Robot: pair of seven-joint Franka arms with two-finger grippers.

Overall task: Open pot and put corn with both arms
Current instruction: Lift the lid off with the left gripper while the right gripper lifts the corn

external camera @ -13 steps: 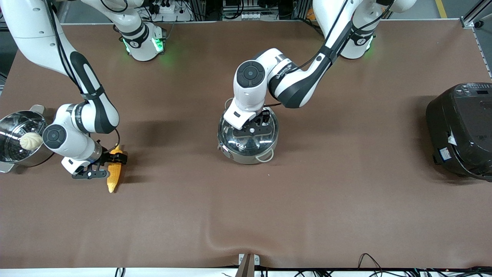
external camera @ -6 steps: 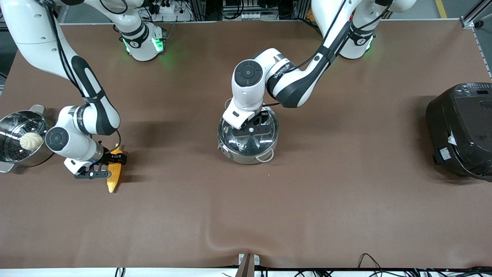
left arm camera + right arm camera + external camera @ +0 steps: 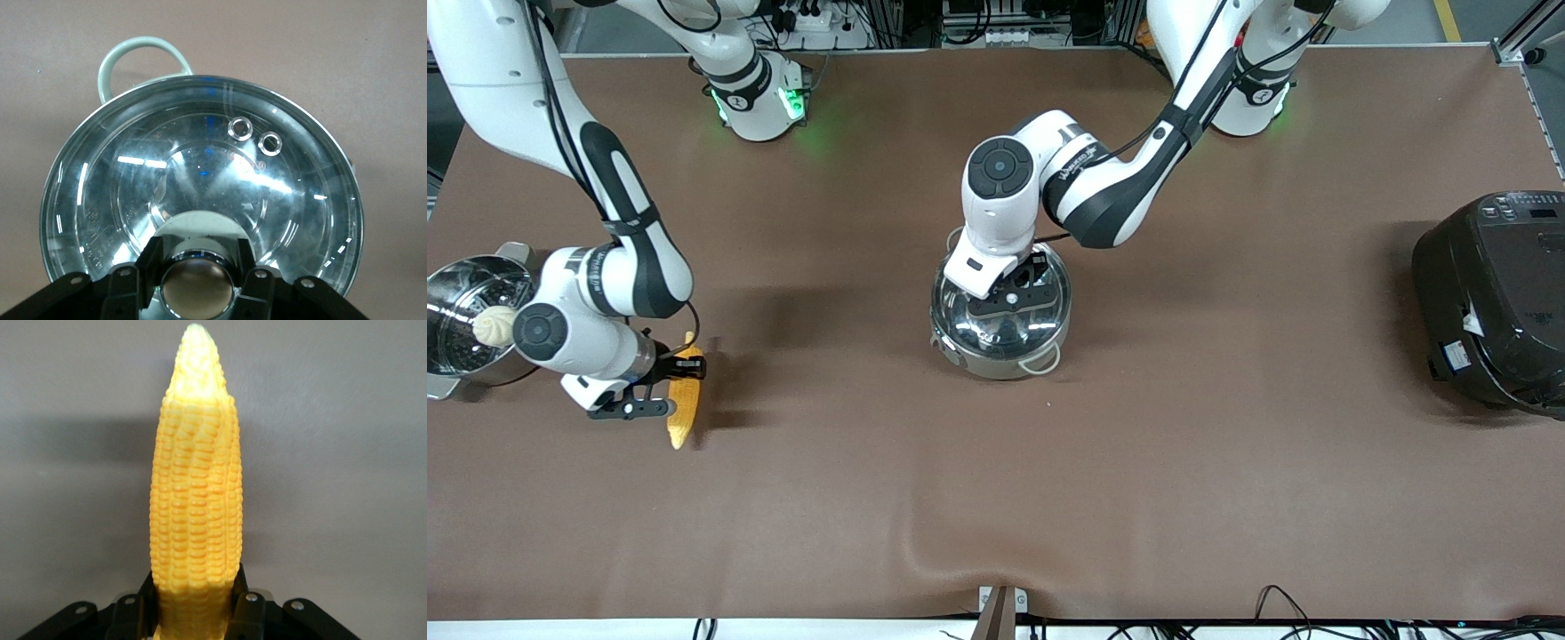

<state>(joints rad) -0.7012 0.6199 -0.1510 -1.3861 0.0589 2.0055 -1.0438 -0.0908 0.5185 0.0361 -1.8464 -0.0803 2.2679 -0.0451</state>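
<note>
The steel pot (image 3: 1003, 354) stands mid-table with its glass lid (image 3: 989, 327) on it. My left gripper (image 3: 1009, 300) is over the lid, shut on the metal knob (image 3: 198, 287). In the left wrist view the fingers (image 3: 148, 263) press both sides of the knob, and the lid (image 3: 200, 160) and one loop handle (image 3: 133, 57) show. My right gripper (image 3: 674, 388), toward the right arm's end of the table, is shut on the thick end of the yellow corn (image 3: 681, 418). It holds the corn just above the cloth. The cob (image 3: 197, 507) points away from the right gripper (image 3: 195, 610).
A steel pot with a white bun (image 3: 467, 320) stands at the table edge close beside the right arm's wrist. A large black cooker (image 3: 1494, 298) stands at the left arm's end. The brown cloth has a fold (image 3: 951, 551) near the front edge.
The right gripper has shifted a little toward the bun pot with the corn in it, and the corn has come slightly off the cloth. The left gripper stays on the knob.
</note>
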